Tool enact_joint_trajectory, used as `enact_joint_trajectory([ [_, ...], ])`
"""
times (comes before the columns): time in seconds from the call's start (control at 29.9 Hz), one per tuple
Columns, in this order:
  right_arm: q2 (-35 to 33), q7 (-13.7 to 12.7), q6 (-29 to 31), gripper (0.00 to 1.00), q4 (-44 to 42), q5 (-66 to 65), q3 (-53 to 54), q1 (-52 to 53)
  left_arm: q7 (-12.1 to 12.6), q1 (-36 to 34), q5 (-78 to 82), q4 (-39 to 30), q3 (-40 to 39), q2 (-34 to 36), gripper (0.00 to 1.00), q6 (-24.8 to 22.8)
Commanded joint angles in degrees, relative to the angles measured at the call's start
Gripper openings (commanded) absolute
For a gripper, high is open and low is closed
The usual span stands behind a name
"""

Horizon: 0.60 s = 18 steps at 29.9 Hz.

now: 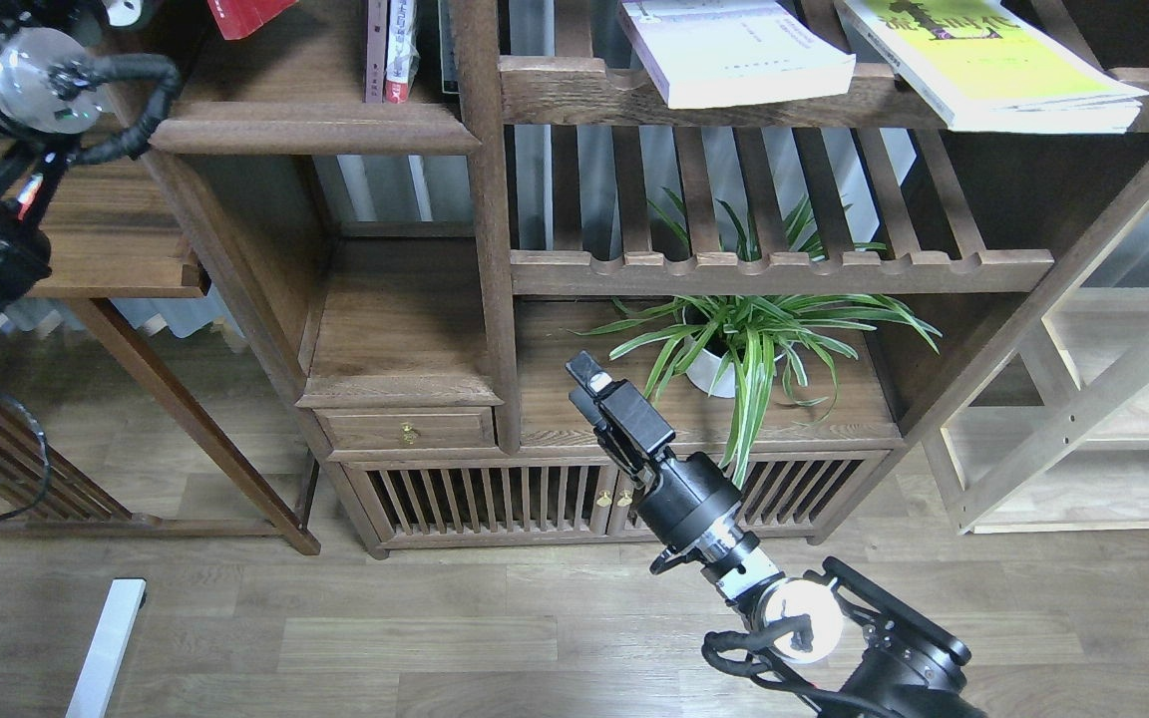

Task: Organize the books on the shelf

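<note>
The dark red book shows only as a corner at the top edge, above the left end of the dark-brown shelf. My left arm's wrist is at the top left beside it; its gripper is beyond the top edge. The white book and the yellow-green book lie flat on the upper slatted rack, overhanging its front rail. My right gripper hangs low in front of the bookcase, fingers together, empty, far below the books.
Thin red and white-spined volumes stand at the shelf's right end against the post. A potted spider plant sits just right of my right gripper. A side table stands to the left, a pale rack to the right.
</note>
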Motion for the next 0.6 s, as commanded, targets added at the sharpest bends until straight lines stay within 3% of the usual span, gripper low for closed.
enact_joint_trajectory([
  [0.0, -0.05, 0.00, 0.00, 0.84, -0.01, 0.01, -0.07, 0.00, -1.75, -1.69, -0.01, 3.61, 0.82, -2.14, 0.00, 0.03],
  [0.17, 0.04, 0.00, 0.00, 0.84, -0.01, 0.01, -0.07, -0.08, -2.19, -3.10, -0.01, 6.52, 1.87, -3.91, 0.00, -0.05],
  [0.57, -0.05, 0.00, 0.00, 0.84, 0.34, 0.01, -0.07, -0.08, -8.43, -3.37, -0.01, 7.31, 7.05, -5.75, 0.00, 0.30],
])
